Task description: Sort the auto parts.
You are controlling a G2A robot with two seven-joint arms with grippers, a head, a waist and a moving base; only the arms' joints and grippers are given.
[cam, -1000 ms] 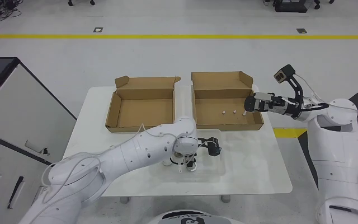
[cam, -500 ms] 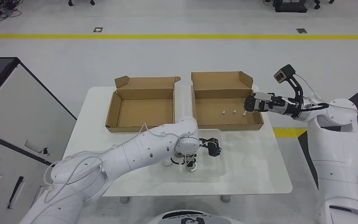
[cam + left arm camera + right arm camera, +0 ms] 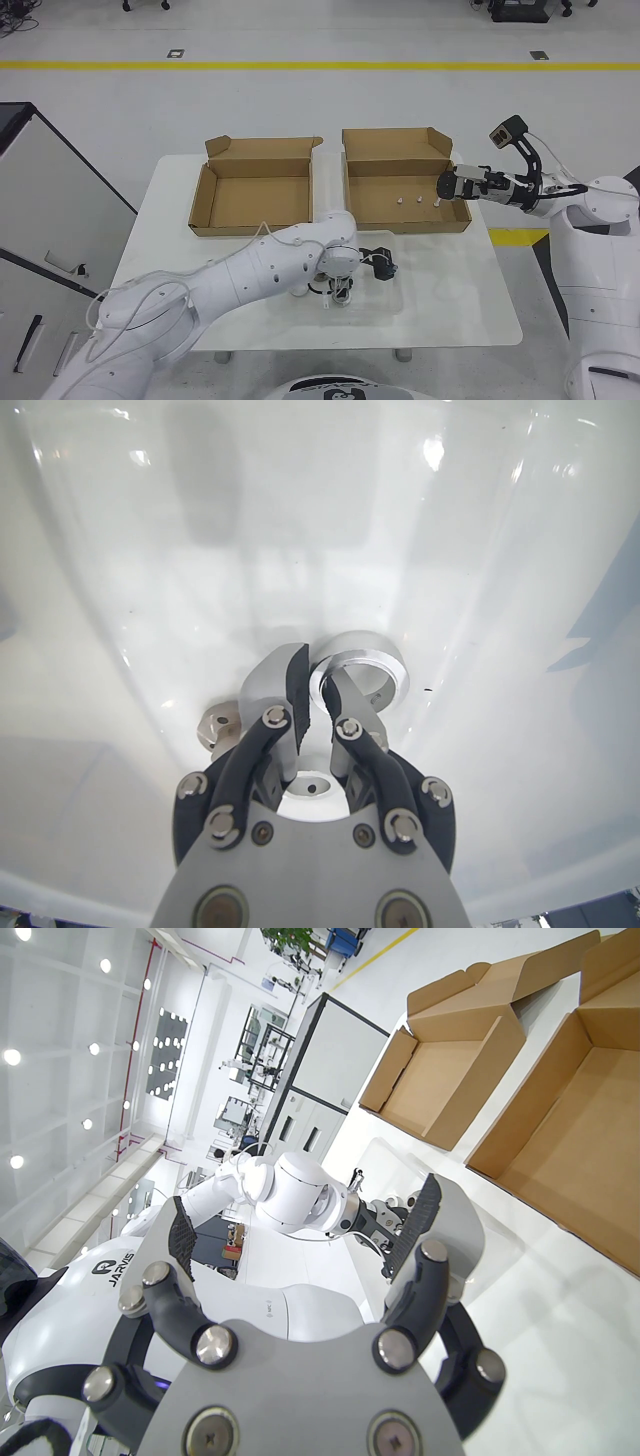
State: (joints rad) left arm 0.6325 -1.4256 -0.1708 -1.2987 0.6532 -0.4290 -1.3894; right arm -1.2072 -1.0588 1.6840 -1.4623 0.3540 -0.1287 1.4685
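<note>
Pickup of a metal ring (image 3: 367, 660) is the step judged to be in hand. The ring lies on the floor of the clear tray (image 3: 396, 297), which sits on the white surface (image 3: 470, 290) in front of two open cardboard boxes. The left end effector (image 3: 315, 685) is lowered into the tray, one finger set inside the ring and the other outside, so that the ring's wall is pinched between the pads and appears to be gripped. A flanged metal part (image 3: 217, 725) and a second ring (image 3: 310, 787) are seen just beside and beneath the fingers.

The right end effector (image 3: 445, 185) is held released and empty over the near corner of the right-hand box (image 3: 400, 215), where a few small pale parts (image 3: 418, 199) are already laid. The left-hand box (image 3: 255, 205) holds nothing visible.

A straight lift is called for next, so that the neighbouring parts are not dragged along, followed by a carry to whichever box is meant for rings.
</note>
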